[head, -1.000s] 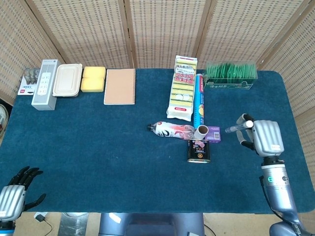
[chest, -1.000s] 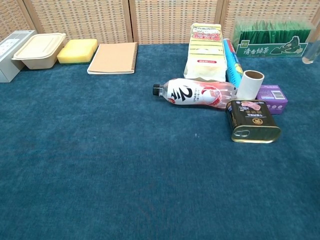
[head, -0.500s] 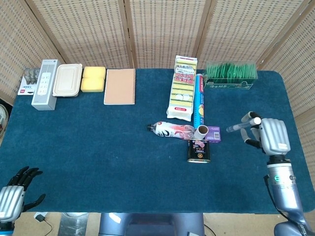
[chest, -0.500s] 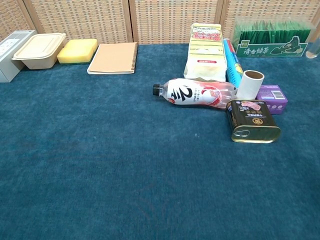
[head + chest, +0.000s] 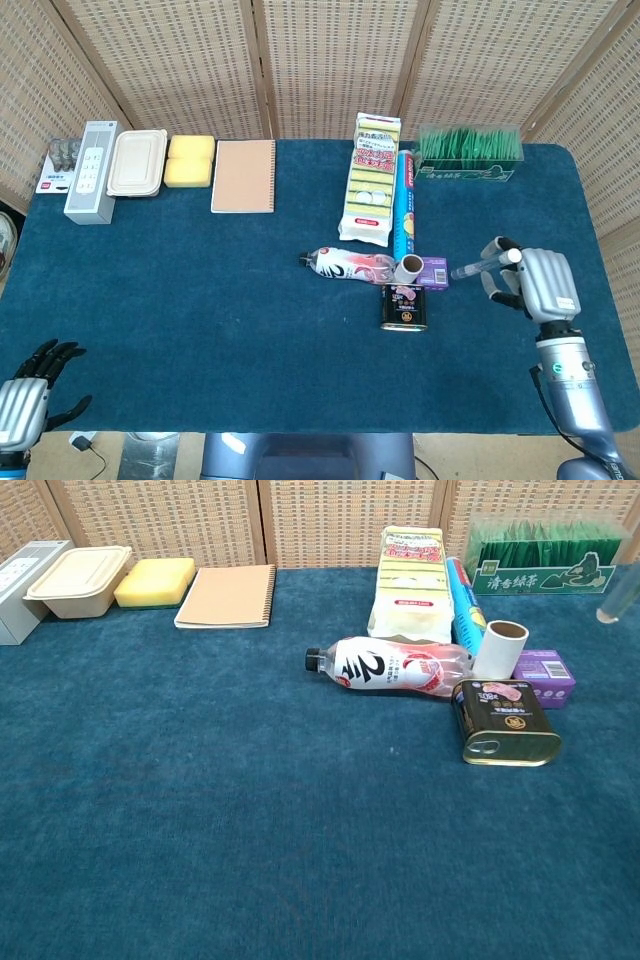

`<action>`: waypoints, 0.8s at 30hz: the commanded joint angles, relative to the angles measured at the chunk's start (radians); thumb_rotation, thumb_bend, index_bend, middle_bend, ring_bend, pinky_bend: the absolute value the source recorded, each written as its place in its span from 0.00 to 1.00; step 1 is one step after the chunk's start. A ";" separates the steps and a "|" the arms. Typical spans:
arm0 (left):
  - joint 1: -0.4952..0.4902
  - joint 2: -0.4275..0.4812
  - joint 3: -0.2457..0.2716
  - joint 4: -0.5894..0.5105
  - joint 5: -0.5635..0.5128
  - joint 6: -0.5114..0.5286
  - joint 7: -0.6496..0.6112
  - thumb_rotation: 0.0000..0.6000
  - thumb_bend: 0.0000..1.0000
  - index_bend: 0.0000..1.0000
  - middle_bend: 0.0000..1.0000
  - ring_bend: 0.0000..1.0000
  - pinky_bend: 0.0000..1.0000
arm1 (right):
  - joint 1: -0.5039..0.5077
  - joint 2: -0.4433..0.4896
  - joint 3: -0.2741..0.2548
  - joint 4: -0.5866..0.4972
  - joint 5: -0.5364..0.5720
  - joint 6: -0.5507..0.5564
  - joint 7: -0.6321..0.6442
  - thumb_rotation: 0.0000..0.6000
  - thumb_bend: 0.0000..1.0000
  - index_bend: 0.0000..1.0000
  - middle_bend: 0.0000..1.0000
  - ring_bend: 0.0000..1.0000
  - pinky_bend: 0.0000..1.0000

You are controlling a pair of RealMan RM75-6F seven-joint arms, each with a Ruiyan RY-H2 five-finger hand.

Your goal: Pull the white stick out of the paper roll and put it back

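Note:
The paper roll (image 5: 409,267) stands upright beside a purple box, its hollow core facing up; the chest view shows the roll (image 5: 499,648) behind a tin. The white stick (image 5: 474,266) is out of the roll, pinched in my right hand (image 5: 530,283), and points left toward it from a short way off. Only the stick's tip (image 5: 607,612) enters the chest view, at the right edge. My left hand (image 5: 30,395) hangs off the table's near left corner with its fingers apart, holding nothing.
Around the roll lie a plastic bottle (image 5: 348,264), a dark tin (image 5: 403,307), the purple box (image 5: 433,270) and a blue tube (image 5: 404,205). A sponge pack (image 5: 370,180), a green box (image 5: 469,152), a notebook (image 5: 243,176) and containers line the back.
My right hand drifted right with the stick, then came back left and a little lower; the stick's tip is now closer to the roll. The left hand barely moved.

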 commanded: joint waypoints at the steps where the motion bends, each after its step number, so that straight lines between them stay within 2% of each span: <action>1: -0.001 -0.001 0.003 -0.003 0.016 0.011 0.006 1.00 0.18 0.25 0.22 0.12 0.25 | 0.003 0.016 0.041 -0.020 -0.014 0.031 0.048 1.00 0.50 0.94 0.97 0.98 0.87; 2: 0.000 -0.001 0.007 -0.004 0.022 0.015 0.003 1.00 0.18 0.25 0.22 0.12 0.25 | 0.008 0.009 0.053 -0.013 0.011 0.036 0.047 1.00 0.50 0.94 0.97 0.98 0.87; 4: 0.005 0.000 0.002 0.000 0.001 0.007 -0.005 1.00 0.18 0.25 0.22 0.12 0.25 | 0.001 0.040 -0.031 -0.081 -0.069 -0.033 0.003 1.00 0.50 0.94 0.97 0.98 0.87; 5: 0.002 -0.001 -0.002 0.000 -0.006 -0.001 -0.002 1.00 0.18 0.25 0.22 0.12 0.25 | -0.008 0.062 -0.046 -0.098 -0.098 -0.042 0.015 1.00 0.50 0.94 0.97 0.98 0.87; 8: -0.002 -0.001 -0.003 -0.005 -0.005 -0.007 0.008 1.00 0.18 0.25 0.22 0.12 0.25 | -0.007 0.067 -0.025 -0.089 -0.085 -0.037 0.064 1.00 0.50 0.94 0.97 0.98 0.87; 11: -0.001 -0.001 0.008 -0.010 0.023 0.009 0.005 1.00 0.18 0.25 0.22 0.12 0.25 | 0.014 0.026 0.020 -0.039 -0.002 -0.001 0.047 1.00 0.50 0.94 0.97 0.98 0.87; 13: 0.004 0.000 0.008 -0.007 0.016 0.011 0.001 1.00 0.18 0.25 0.22 0.12 0.25 | 0.017 0.043 -0.019 -0.081 -0.042 -0.043 0.025 1.00 0.50 0.94 0.97 0.98 0.87; 18: -0.002 -0.002 0.002 -0.011 0.006 -0.004 0.022 1.00 0.18 0.25 0.22 0.12 0.25 | 0.040 0.014 0.022 -0.061 0.026 -0.023 0.023 1.00 0.50 0.94 0.97 0.98 0.87; 21: 0.001 -0.001 0.013 -0.014 0.024 0.006 0.009 1.00 0.18 0.25 0.22 0.12 0.25 | 0.048 0.029 0.006 -0.105 0.005 -0.060 0.029 1.00 0.50 0.94 0.97 0.98 0.87; 24: -0.003 -0.003 0.008 -0.013 0.015 -0.006 0.026 1.00 0.18 0.25 0.22 0.12 0.25 | 0.069 0.020 0.020 -0.101 0.020 -0.074 0.035 1.00 0.50 0.94 0.97 0.98 0.87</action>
